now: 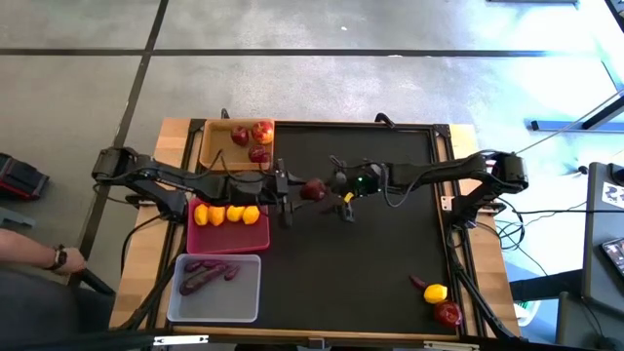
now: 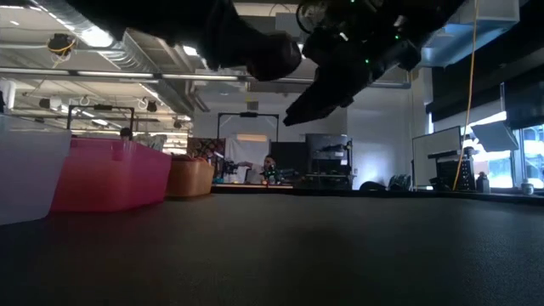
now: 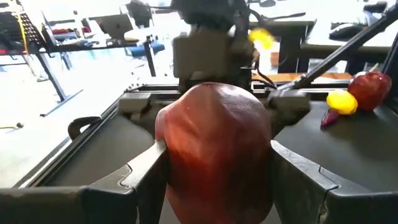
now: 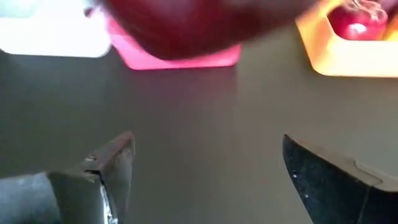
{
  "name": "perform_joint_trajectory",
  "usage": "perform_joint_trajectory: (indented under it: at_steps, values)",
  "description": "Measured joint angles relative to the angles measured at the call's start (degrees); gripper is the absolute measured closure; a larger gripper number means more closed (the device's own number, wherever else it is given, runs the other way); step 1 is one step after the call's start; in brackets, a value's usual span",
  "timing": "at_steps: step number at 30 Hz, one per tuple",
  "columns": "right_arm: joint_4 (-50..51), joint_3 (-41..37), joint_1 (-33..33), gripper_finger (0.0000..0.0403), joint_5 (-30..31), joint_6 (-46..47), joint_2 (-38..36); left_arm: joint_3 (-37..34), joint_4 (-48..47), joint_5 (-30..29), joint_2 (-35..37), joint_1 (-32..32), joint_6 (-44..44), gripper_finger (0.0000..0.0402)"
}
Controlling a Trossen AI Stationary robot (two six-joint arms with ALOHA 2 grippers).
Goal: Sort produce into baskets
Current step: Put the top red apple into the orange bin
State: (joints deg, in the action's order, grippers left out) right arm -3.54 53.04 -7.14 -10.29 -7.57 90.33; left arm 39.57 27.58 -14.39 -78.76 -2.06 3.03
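Observation:
A dark-red apple (image 1: 313, 189) hangs above the middle of the black mat, with my left gripper (image 3: 214, 163) shut on it. My right gripper (image 1: 338, 187) stands open just to the apple's right; in its wrist view the apple (image 4: 180, 28) lies beyond the fingertips (image 4: 118, 162), and nothing is between them. The tan tray (image 1: 207, 146) holds apples (image 1: 252, 136). Lemons (image 1: 226, 214) lie in the pink tray (image 1: 230, 240). Purple roots (image 1: 207, 275) lie in the translucent tray (image 1: 190, 304). My left gripper pinches the apple by its two opposite sides (image 3: 171, 149) between its two fingers (image 3: 144, 167). The fingers come about level from the table's left. The apple fills the gap between them and is lifted clear of the mat.
A lemon (image 1: 435, 292), an apple (image 1: 448, 313) and a purple root (image 1: 417, 283) lie loose at the mat's near right corner. The three trays stand in a column along the left edge. The mat's (image 1: 351, 273) near middle is bare.

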Motion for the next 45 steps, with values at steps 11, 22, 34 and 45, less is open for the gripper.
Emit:
perform_joint_trajectory:
  at_steps: [11,22,34,45]
  values:
    - [5.2,-0.4,-0.7,0.0063,-0.9,-1.6,-11.6,-6.5,15.8,1.7,0.0,-1.1,-0.9,0.0173]
    - [-17.0,-4.5,-1.5,0.0063,-9.5,10.9,-12.2,-6.5,19.8,1.8,0.0,-1.0,1.0,0.0173]
    - [-26.7,-4.4,-0.3,0.0078,-9.8,13.4,-9.6,-6.5,24.5,2.1,0.0,-1.0,1.9,0.0170]
    - [-30.1,-4.4,-0.4,0.0204,-9.4,13.2,-7.7,-6.5,25.6,2.3,0.1,-1.0,2.3,0.0169]
